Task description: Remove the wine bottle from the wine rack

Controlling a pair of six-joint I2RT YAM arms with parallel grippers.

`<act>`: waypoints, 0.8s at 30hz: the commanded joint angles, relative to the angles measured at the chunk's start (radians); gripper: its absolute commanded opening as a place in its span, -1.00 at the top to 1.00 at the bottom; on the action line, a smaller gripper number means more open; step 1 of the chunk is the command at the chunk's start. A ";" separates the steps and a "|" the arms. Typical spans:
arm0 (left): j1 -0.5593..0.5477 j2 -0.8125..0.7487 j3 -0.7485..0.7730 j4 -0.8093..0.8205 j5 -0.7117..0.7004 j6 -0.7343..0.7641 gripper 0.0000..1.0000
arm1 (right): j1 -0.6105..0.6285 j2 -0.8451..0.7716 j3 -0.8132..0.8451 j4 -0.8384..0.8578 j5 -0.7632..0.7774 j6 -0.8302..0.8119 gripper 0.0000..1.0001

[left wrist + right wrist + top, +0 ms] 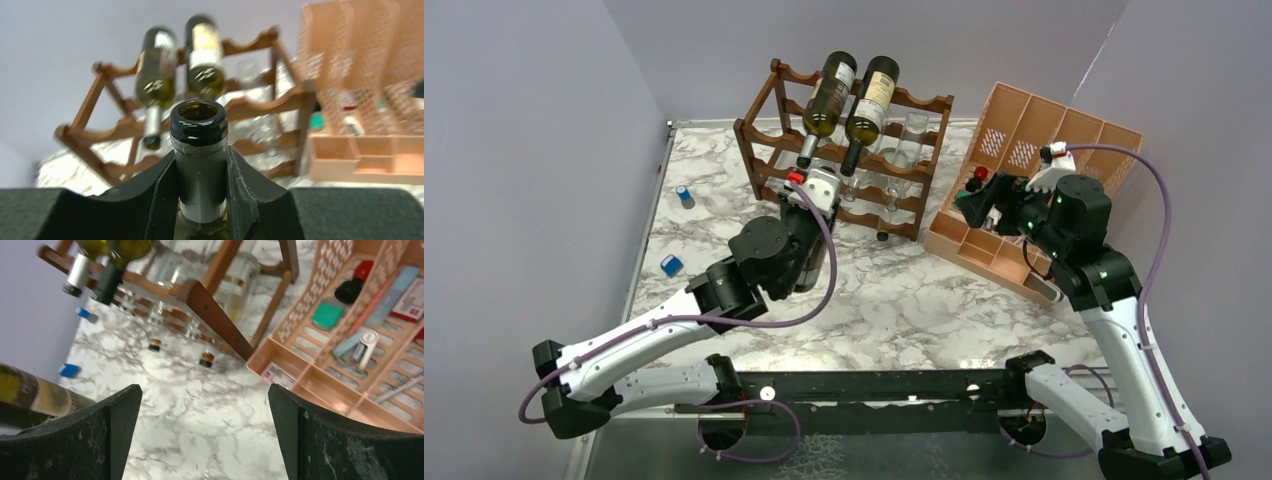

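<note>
Left gripper (201, 165) around wine bottle (199, 131) neck

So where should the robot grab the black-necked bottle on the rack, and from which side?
Grab the black-necked bottle by its neck, coming from the robot's side of the wine rack. The neck is thin and pokes out front, slanting down; the fat body lies in the rails tight beside the other bottle.

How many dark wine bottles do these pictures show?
3. The left bottle and the right bottle lie atop the wine rack; the third bottle is clamped at its neck by the left gripper. More may be hidden.
</note>
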 commanded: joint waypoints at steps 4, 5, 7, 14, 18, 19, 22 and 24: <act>0.286 -0.068 -0.053 -0.184 0.029 -0.180 1.00 | 0.000 -0.086 -0.112 -0.005 0.007 -0.104 -0.99; 0.330 -0.064 -0.058 -0.183 0.056 -0.182 1.00 | 0.000 -0.088 -0.114 -0.001 0.005 -0.102 -0.99; 0.411 -0.048 -0.065 -0.173 0.078 -0.177 1.00 | -0.001 -0.086 -0.106 0.003 -0.001 -0.103 -0.99; 0.714 -0.011 -0.139 0.026 0.142 -0.200 1.00 | 0.000 -0.099 -0.097 0.000 -0.015 -0.126 -0.99; 0.874 0.021 -0.175 0.151 0.222 -0.238 1.00 | 0.000 -0.114 -0.104 -0.015 -0.022 -0.127 -0.99; 0.907 0.029 -0.189 0.196 0.233 -0.237 1.00 | 0.000 -0.118 -0.106 -0.018 -0.028 -0.127 -0.99; 0.963 0.069 -0.234 0.340 0.186 -0.190 1.00 | 0.000 -0.129 -0.112 -0.023 -0.038 -0.125 -0.99; 0.994 0.108 -0.255 0.448 0.176 -0.170 1.00 | 0.000 -0.135 -0.111 -0.023 -0.038 -0.125 -0.99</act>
